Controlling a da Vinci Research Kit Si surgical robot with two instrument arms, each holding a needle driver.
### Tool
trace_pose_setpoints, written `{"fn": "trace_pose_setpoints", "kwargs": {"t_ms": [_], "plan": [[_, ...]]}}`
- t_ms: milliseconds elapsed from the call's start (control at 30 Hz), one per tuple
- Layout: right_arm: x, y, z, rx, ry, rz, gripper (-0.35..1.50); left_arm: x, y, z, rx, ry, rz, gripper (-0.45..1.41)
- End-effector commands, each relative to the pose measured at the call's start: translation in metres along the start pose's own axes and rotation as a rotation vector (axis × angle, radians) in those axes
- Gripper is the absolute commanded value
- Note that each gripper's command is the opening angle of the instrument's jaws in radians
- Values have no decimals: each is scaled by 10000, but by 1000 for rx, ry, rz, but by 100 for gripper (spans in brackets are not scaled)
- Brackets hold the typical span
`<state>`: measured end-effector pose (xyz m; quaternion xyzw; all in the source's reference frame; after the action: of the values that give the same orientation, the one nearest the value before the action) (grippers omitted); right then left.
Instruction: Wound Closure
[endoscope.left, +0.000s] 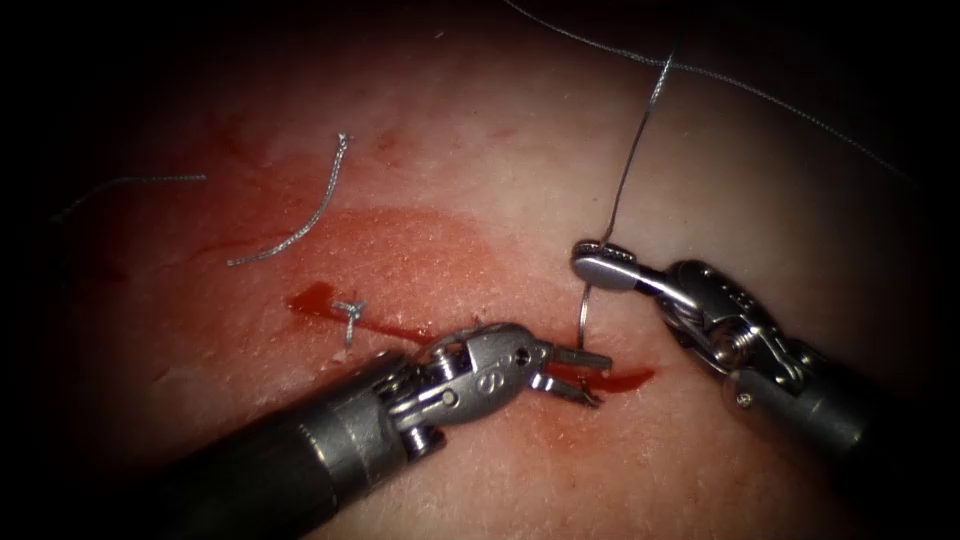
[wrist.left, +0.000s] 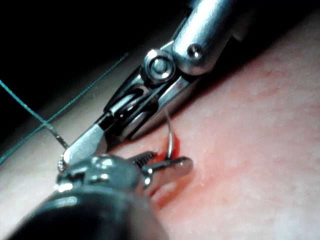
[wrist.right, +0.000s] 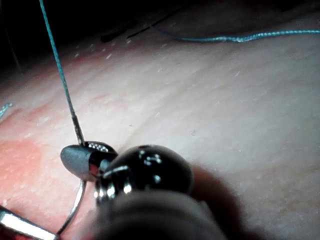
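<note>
Gripping needle (endoscope.left: 584, 312) (near its tail): right hand (endoscope.left: 603, 262)

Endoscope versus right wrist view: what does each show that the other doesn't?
Endoscope: left tool, jaws open and empty at the cut, where the needle dips in, tip hidden; a knot; a cut end on the tissue. Right wrist: the thread joining the needle, close up. Both: right tool shut on the needle near its tail.
</note>
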<state>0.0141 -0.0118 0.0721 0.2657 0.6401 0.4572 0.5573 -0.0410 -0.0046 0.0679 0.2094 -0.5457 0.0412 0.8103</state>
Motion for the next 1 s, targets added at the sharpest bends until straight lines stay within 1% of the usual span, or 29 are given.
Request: {"fn": "trace_pose_setpoints", "kwargs": {"t_ms": [33,67,133,200,233,267,300,333,367,400,433,467,500,533,600,633,767,800,833,867,900,933,967,1000], "plan": [[10,-1,8,4,2,-7,-35,-8,12,1,-8,0,2,58],[10,-1,8,4,2,-7,-35,-8,12,2,-2,-1,7,66],[9,-1,8,4,2,-8,-35,-9,11,2,8,-2,33,71],[8,-1,7,4,2,-9,-35,-9,10,3,15,-3,46,83],[7,0,7,5,2,-9,-35,-10,9,3,19,-4,48,86],[6,0,7,5,2,-10,-35,-12,9,3,21,-5,53,85],[6,0,7,5,2,-10,-35,-13,9,3,23,-5,59,74],[6,0,7,5,2,-10,-35,-14,9,3,28,-6,65,71],[6,0,7,5,2,-10,-35,-16,8,2,31,-7,77,63],[5,0,7,5,2,-11,-35,-19,8,0,35,-9,99,56],[4,0,6,5,3,-12,-35,-24,11,-3,43,-13,156,54],[3,1,6,7,5,-12,-35,-26,12,-4,50,-15,179,46],[2,1,6,8,5,-7,-35,-30,11,-7,61,-20,204,11],[2,1,6,8,5,-7,-35,-30,9,-7,66,-21,212,-45],[2,1,6,7,5,-7,-35,-27,5,-4,72,-21,225,-45],[2,0,6,1,11,-7,-35,-22,4,-3,76,-19,183,-45],[3,-5,6,-3,12,-4,-35,-11,0,0,80,-13,101,-45],[5,-10,7,-6,15,-65,-35,-9,0,0,67,-10,44,-45],[5,-13,9,-24,30,-199,-27,-9,0,-1,56,-8,-9,-45],[5,-16,11,-52,48,-328,26,-9,0,-2,49,-20,-26,-45],[3,-21,13,-120,79,-516,106,-9,1,-4,31,-39,-84,-45],[4,-26,14,-156,93,-538,113,-9,1,-7,20,-70,-148,-45],[6,-29,14,-169,99,-537,111,-10,1,-10,11,-95,-207,-45],[15,-32,11,-197,109,-531,93,-12,1,-14,-13,-154,-404,-45]]}}
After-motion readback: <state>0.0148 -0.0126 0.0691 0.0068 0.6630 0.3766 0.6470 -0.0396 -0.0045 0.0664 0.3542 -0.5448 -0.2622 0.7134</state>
